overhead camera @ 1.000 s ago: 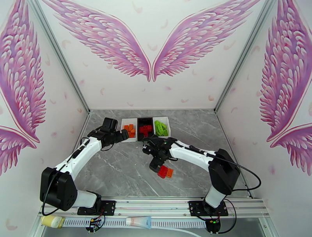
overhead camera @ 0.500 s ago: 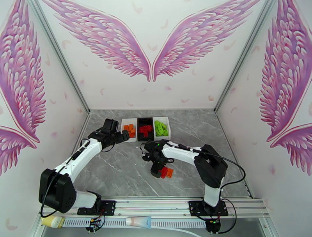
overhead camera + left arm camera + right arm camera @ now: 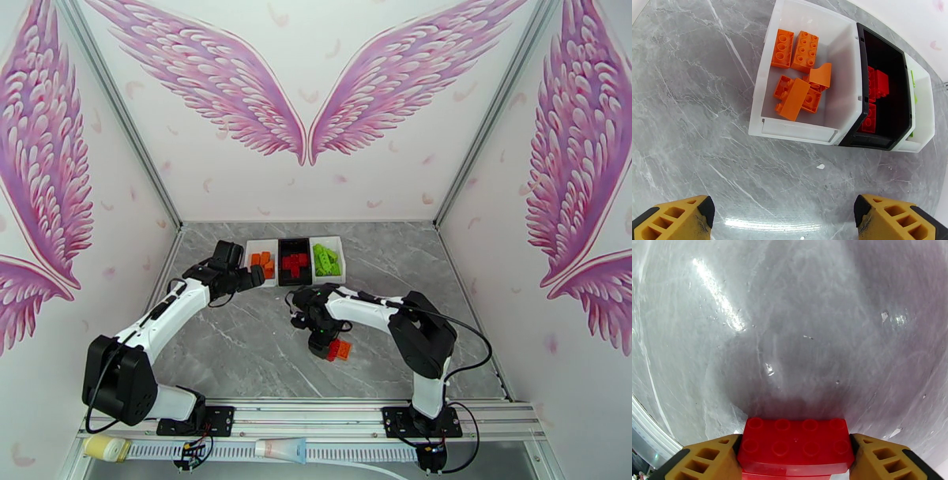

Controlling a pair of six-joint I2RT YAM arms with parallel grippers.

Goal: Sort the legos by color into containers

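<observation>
Clamping a red brick (image 3: 794, 439) by its two ends, the right end effector (image 3: 794, 463) is hanging low over the grey desk (image 3: 237, 339), with an orange brick (image 3: 345, 351) lying just beside it. The left end effector (image 3: 784, 219) is hovering released near the far row of trays (image 3: 758, 118). The trays are holding orange pieces (image 3: 800, 85) at left, red in the middle and green at right.

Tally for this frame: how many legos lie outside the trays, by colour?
Red lego: 2
Orange lego: 1
Total: 3, two on the table and one in the right end effector.
</observation>
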